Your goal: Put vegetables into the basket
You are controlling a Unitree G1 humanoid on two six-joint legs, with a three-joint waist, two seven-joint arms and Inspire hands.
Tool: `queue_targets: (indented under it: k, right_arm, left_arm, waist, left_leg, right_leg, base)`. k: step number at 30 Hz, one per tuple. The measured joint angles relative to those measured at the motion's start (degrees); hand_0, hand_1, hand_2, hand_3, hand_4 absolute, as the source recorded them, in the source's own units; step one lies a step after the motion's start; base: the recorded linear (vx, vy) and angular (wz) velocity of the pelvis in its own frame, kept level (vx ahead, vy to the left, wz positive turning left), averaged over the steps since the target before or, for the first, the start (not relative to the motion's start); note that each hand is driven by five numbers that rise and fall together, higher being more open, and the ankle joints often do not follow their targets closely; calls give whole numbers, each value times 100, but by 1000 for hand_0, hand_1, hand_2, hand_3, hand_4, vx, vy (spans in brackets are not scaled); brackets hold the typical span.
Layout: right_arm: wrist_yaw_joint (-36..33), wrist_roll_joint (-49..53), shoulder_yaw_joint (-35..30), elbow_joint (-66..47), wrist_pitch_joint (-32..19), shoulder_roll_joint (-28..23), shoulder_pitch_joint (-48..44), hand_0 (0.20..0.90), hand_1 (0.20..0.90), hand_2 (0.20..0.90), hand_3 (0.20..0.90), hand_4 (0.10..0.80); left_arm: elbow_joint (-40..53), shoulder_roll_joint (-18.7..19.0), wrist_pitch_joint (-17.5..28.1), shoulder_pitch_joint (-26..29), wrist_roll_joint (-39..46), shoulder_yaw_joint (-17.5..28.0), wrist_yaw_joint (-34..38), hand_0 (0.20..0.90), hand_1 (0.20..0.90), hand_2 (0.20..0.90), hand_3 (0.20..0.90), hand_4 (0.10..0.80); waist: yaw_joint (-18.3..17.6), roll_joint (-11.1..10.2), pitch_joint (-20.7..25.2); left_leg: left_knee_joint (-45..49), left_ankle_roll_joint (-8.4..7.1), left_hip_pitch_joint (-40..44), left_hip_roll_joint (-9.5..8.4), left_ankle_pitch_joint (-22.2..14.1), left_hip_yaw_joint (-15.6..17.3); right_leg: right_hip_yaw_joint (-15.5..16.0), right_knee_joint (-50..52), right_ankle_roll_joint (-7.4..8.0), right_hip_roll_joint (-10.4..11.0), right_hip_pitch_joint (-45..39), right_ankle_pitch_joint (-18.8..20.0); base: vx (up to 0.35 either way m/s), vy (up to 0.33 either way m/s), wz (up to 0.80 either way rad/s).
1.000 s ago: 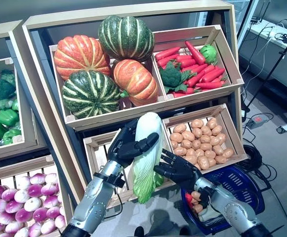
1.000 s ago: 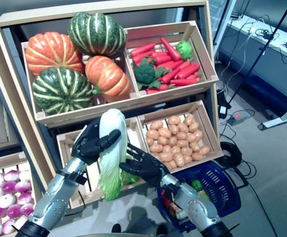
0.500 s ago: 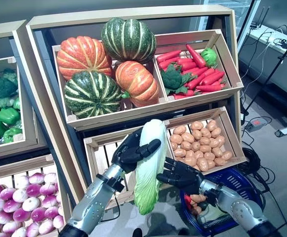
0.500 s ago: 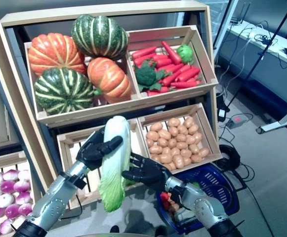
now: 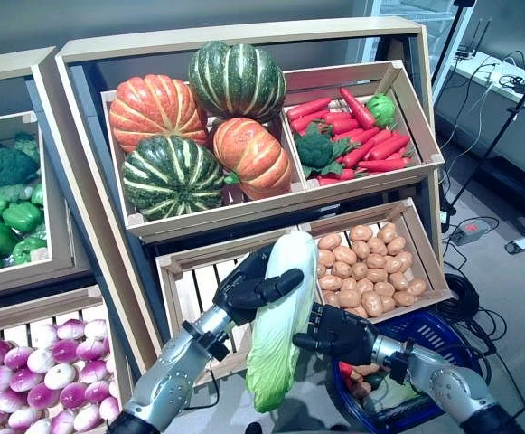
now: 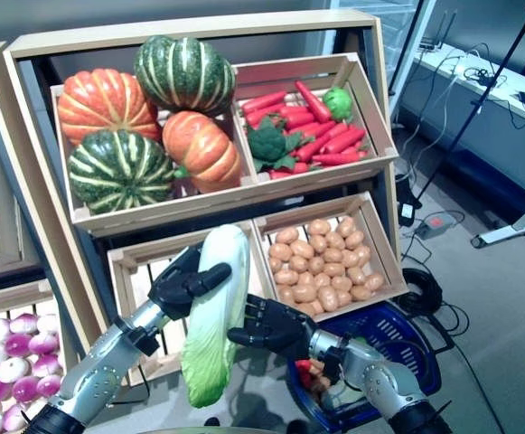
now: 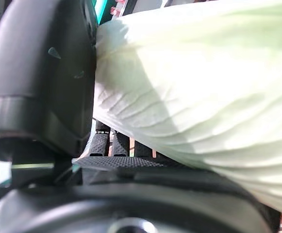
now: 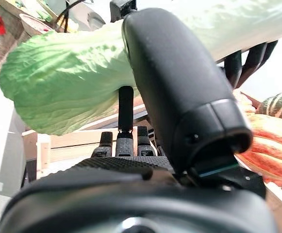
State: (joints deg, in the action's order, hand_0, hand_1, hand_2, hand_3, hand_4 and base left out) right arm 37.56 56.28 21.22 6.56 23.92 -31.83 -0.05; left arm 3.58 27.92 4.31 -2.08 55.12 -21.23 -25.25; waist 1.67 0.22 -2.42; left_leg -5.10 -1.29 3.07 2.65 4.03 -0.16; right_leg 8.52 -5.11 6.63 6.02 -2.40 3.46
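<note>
A long pale-green napa cabbage [image 5: 276,316] hangs upright in front of the lower crates. My left hand [image 5: 248,287] is shut around its upper white part, thumb across the front. From the lower right, my right hand [image 5: 339,330] meets the middle of the cabbage. In the right wrist view its thumb [image 8: 179,92] lies over the leaf [image 8: 68,77] and its fingers run behind it. The blue basket [image 6: 398,316] stands on the floor at the lower right, below my right forearm, with a few vegetables inside.
Wooden crates fill the shelves: pumpkins [image 5: 194,127], red carrots with broccoli [image 5: 357,127], potatoes [image 5: 366,267], green peppers [image 5: 0,226] and purple-white turnips [image 5: 36,371]. The crate [image 5: 199,280] behind the cabbage looks nearly bare. Cables lie on the floor at the right.
My right hand is still open against the cabbage, its thumb now over the leaf. The cabbage has shifted slightly right. The whole view has also shifted a little.
</note>
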Motion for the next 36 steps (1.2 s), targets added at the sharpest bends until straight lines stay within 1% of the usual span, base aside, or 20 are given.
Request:
queue_targets:
  k: [4, 8, 14, 16, 18, 22, 24, 30, 32, 34, 36]
  right_arm:
    - [77, -1, 35, 2, 72, -73, 0, 900, 900, 900, 900, 800]
    - [99, 0, 48, 2, 74, -76, -1, 900, 900, 900, 900, 800]
    - [258, 0, 38, 2, 113, -122, -14, 900, 900, 900, 900, 800]
    - [514, -7, 80, 1, 199, -154, -11, 900, 900, 900, 900, 800]
    - [726, -12, 247, -4, 247, -184, 2, 900, 900, 900, 900, 800]
    - [754, -12, 405, -4, 275, -140, 25, 900, 900, 900, 900, 800]
    - [753, -12, 403, -4, 275, -138, 32, 900, 900, 900, 900, 800]
    - [725, -11, 397, -4, 232, -108, 52, 900, 900, 900, 900, 800]
    - [548, -8, 373, -5, 81, -42, 63, 900, 900, 900, 900, 800]
    - [245, -7, 308, -5, -123, 66, 83, 900, 900, 900, 900, 800]
    - [-251, -4, 54, -11, -416, 274, 194, 900, 900, 900, 900, 800]
  left_arm:
    - [127, 124, 123, 25, -360, -106, -52, 300, 300, 300, 300, 400]
    - [302, 359, 374, 171, -1062, -163, -156, 300, 300, 300, 300, 400]
    - [561, 918, 960, 512, -2218, -321, -168, 300, 300, 300, 300, 400]
    - [560, 1083, 1243, 586, -2642, -314, -78, 300, 300, 300, 300, 400]
    - [561, 1175, 1422, 720, -2865, -303, 41, 300, 300, 300, 300, 400]
    - [619, 1167, 1682, 888, -3031, -222, 264, 300, 300, 300, 300, 400]
    - [666, 1145, 1787, 889, -3079, -97, 332, 300, 300, 300, 300, 400]
    - [666, 1105, 1819, 921, -3117, -23, 643, 300, 300, 300, 300, 400]
    - [662, 992, 1818, 914, -3128, 24, 788, 300, 300, 300, 300, 400]
    - [662, 805, 1816, 863, -3107, 191, 891, 300, 300, 300, 300, 400]
    - [652, 501, 1784, 747, -2861, 417, 1042, 300, 300, 300, 300, 400]
  waist:
    - [1, 6, 4]
    - [4, 7, 5]
    - [1, 17, 12]
    - [0, 21, 14]
    - [4, 21, 14]
    - [6, 21, 13]
    - [2, 21, 13]
    - [-3, 22, 12]
    - [-3, 23, 10]
    - [-5, 25, 9]
    - [-10, 33, 4]
  left_leg:
    - [0, 0, 0, 0, 0, -1]
    - [0, 1, 3, -1, 0, -13]
    - [0, 0, 5, -1, 0, -21]
    - [0, 0, 5, 0, 0, -22]
    - [0, 2, 5, 0, -2, -25]
    - [0, 14, 4, -2, -11, -27]
    - [0, 15, 4, -1, -13, -27]
    - [-1, 21, 4, 0, -20, -30]
    - [-1, 22, 4, 0, -22, -30]
    - [-1, 28, 4, 0, -27, -30]
    - [-1, 31, 2, -1, -32, -30]
  right_leg:
    - [0, 0, 0, 1, -1, 0]
    - [4, 0, 0, 1, -7, 0]
    - [4, 1, 0, 0, -10, 0]
    - [5, 0, 0, -1, -9, 0]
    - [7, 0, -1, -1, -10, -1]
    - [9, 0, 0, 3, -12, -1]
    - [9, 0, -1, 1, -12, -1]
    - [8, 0, -1, 0, -11, -2]
    - [8, -1, -1, 0, -10, -2]
    - [8, -1, -1, 0, -10, -3]
    - [7, -1, -1, 1, -8, -4]
  base:
    - [0, 0, 0]
    - [0, 0, 0]
    - [0, 0, 0]
    - [0, 0, 0]
    - [0, 0, 0]
    - [0, 0, 0]
    - [0, 0, 0]
    - [0, 0, 0]
    - [0, 0, 0]
    - [0, 0, 0]
    - [0, 0, 0]
